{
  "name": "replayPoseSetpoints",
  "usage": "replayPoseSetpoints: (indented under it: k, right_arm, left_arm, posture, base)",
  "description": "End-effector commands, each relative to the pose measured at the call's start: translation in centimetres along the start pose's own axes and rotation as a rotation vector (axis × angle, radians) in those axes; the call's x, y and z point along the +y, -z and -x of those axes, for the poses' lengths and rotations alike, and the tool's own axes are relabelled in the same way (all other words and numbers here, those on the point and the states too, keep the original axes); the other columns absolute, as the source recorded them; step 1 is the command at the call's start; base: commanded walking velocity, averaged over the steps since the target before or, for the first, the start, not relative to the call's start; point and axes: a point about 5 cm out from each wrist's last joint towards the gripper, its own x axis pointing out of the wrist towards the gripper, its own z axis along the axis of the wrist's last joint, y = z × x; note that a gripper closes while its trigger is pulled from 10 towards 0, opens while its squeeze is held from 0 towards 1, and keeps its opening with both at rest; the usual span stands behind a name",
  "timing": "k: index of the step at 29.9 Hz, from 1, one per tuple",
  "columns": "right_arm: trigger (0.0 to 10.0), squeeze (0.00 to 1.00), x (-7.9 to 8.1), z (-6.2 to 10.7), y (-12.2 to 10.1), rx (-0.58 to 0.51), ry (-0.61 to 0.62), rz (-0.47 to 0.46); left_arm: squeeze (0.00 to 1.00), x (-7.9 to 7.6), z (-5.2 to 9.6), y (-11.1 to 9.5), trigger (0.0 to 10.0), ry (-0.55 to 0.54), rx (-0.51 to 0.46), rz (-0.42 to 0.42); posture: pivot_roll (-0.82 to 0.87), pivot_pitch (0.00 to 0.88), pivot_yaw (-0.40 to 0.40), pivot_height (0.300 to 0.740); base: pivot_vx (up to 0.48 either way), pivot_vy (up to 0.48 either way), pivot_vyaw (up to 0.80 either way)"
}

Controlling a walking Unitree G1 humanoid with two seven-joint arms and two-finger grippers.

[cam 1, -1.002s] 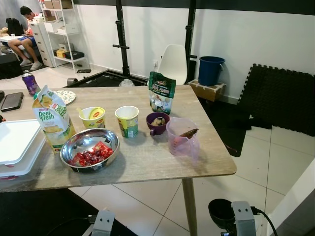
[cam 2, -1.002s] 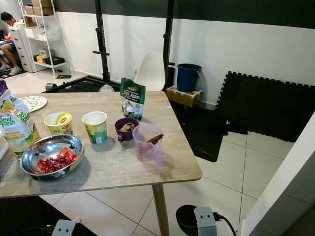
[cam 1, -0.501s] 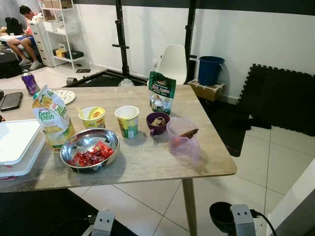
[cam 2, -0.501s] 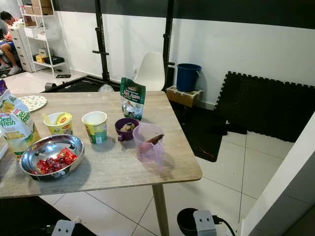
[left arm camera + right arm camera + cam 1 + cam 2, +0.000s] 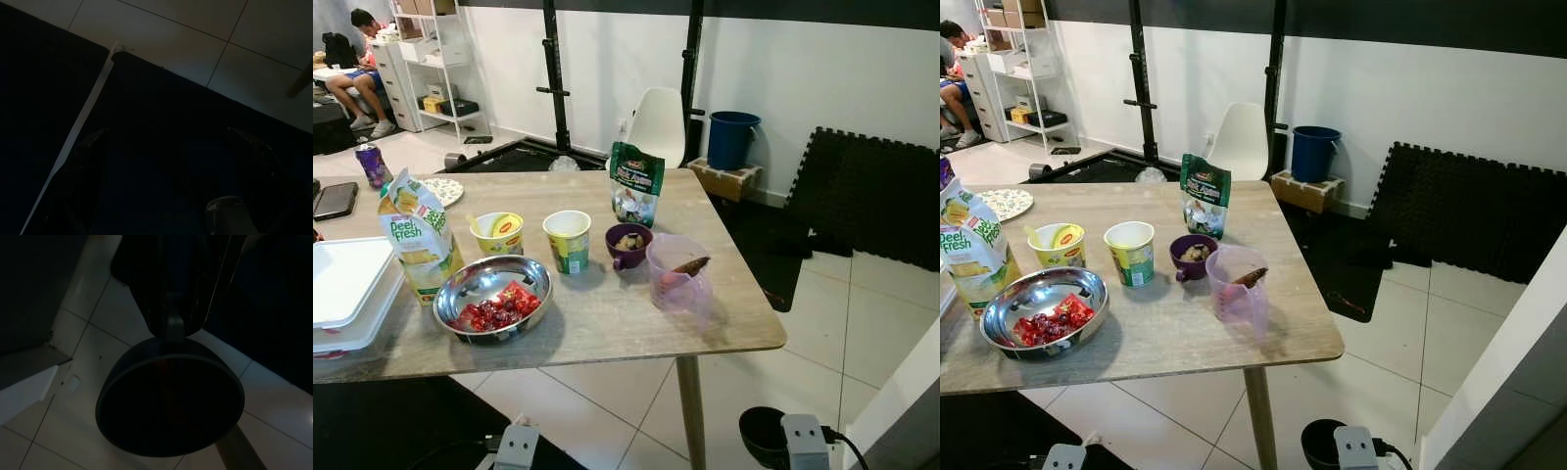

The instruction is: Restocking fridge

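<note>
Silver wrist blocks (image 5: pixel 808 439), a black cable, long black fingers (image 5: pixel 88 166).

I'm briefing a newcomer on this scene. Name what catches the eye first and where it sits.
First comes the wooden table crowded with food: a steel bowl of red sweets at its near edge, with a Peel Fresh juice carton to the bowl's left. Behind the bowl stand two Maggi cups, then a purple cup and a pink plastic jug toward the right, with a green pouch upright behind.
</note>
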Motion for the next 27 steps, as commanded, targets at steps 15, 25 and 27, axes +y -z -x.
replayPoseSetpoints:
  k: [15,25,27]
  right_arm:
    - [10.0,0.00,-0.52,0.10,-0.41,-0.051,0.007,-0.022]
    - [10.0,0.00,-0.44,0.19,-0.17,-0.049,0.004,-0.019]
    - [10.0,0.00,-0.40,0.19,-0.10,-0.043,-0.002,-0.014]
  left_arm:
    - [0.00,-0.13,-0.27,-0.39,10.0,0.014,0.012,-0.007]
    - [0.00,-0.22,-0.17,-0.04,10.0,0.018,0.020,-0.015]
    - [0.00,-0.19,-0.14,0.04,10.0,0.020,0.022,-0.016]
  posture:
    - [-0.01,0.020,-0.020,0.740]
    - [-0.01,0.018,-0.019,0.740]
    - [-0.01,0.018,-0.019,0.740]
  base:
    - [0.000,0.000,0.00]
    - [0.000,0.000,0.00]
    - [0.000,0.000,0.00]
